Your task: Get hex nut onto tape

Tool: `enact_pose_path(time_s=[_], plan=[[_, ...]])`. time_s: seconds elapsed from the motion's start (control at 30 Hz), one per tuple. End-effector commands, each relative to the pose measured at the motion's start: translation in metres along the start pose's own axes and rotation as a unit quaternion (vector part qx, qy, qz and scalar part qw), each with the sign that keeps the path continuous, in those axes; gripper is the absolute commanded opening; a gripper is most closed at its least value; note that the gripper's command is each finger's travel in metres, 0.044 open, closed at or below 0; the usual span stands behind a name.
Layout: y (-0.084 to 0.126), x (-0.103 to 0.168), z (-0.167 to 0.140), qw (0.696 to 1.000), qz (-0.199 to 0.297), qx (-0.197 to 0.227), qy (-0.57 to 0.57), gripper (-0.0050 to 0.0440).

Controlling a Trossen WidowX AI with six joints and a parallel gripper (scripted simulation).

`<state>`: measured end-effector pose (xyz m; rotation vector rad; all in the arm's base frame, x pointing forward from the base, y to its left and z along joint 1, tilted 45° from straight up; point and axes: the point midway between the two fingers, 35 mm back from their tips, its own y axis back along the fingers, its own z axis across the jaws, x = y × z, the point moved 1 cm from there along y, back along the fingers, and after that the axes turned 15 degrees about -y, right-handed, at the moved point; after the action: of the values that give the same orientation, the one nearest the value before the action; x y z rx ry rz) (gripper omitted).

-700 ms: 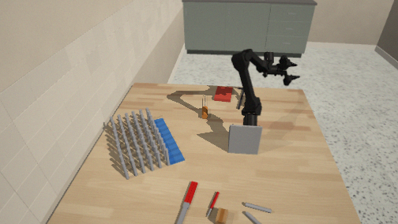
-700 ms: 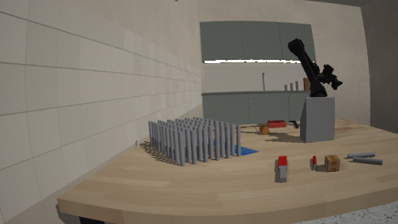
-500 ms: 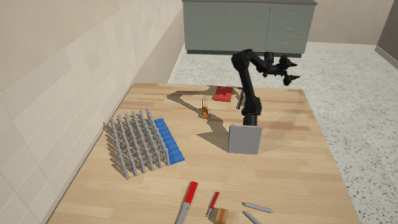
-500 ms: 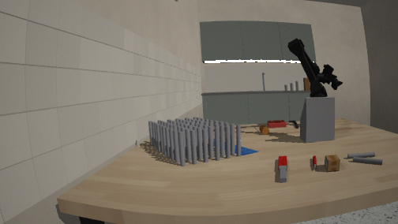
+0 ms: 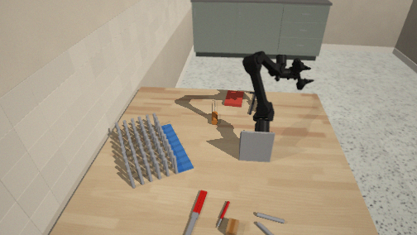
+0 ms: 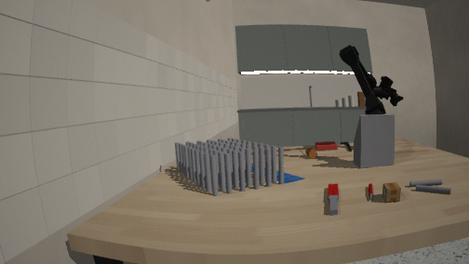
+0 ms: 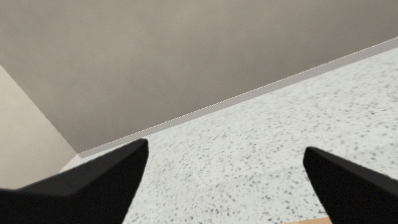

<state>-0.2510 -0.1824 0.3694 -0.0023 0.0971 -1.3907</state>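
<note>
The grid of grey standing spacers (image 5: 142, 149) is at the left of the table; it also shows in the exterior view (image 6: 230, 165). The blue tape strip (image 5: 177, 146) lies along its right side (image 6: 288, 177). The hex nut is hidden among the spacers. The hook pick (image 5: 214, 116) (image 6: 311, 152) with its orange-brown handle sits mid-table towards the back. My gripper (image 5: 304, 76) (image 6: 395, 98) is open and empty, high above the table's far right edge, far from the pick and the spacers. The wrist view shows only my two fingers, the speckled floor and a wall.
The arm's grey base block (image 5: 256, 146) stands mid-table. A red block (image 5: 233, 98) and a dark tool (image 5: 251, 105) lie at the back. Near the front lie two red-handled tools (image 5: 198, 211) (image 5: 223, 213), a brown cube (image 5: 232, 226) and two grey rods (image 5: 269, 217).
</note>
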Motion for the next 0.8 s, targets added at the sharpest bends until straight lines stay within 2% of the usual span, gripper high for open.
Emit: enact_pose_path(time_s=[0.0, 0.13, 0.33, 0.4, 0.53, 0.77], plan=[[0.006, 0.015, 0.003, 0.999, 0.03, -0.007, 0.014, 0.04], [0.024, 0.055, 0.001, 0.992, 0.105, -0.018, 0.06, 0.04], [0.08, 0.133, -0.004, 0.952, 0.257, -0.062, 0.152, 0.04], [0.08, 0.133, -0.004, 0.952, 0.257, -0.062, 0.152, 0.04], [0.134, 0.177, -0.008, 0.904, 0.355, -0.111, 0.21, 0.04], [0.226, 0.221, -0.015, 0.812, 0.475, -0.2, 0.275, 0.04]])
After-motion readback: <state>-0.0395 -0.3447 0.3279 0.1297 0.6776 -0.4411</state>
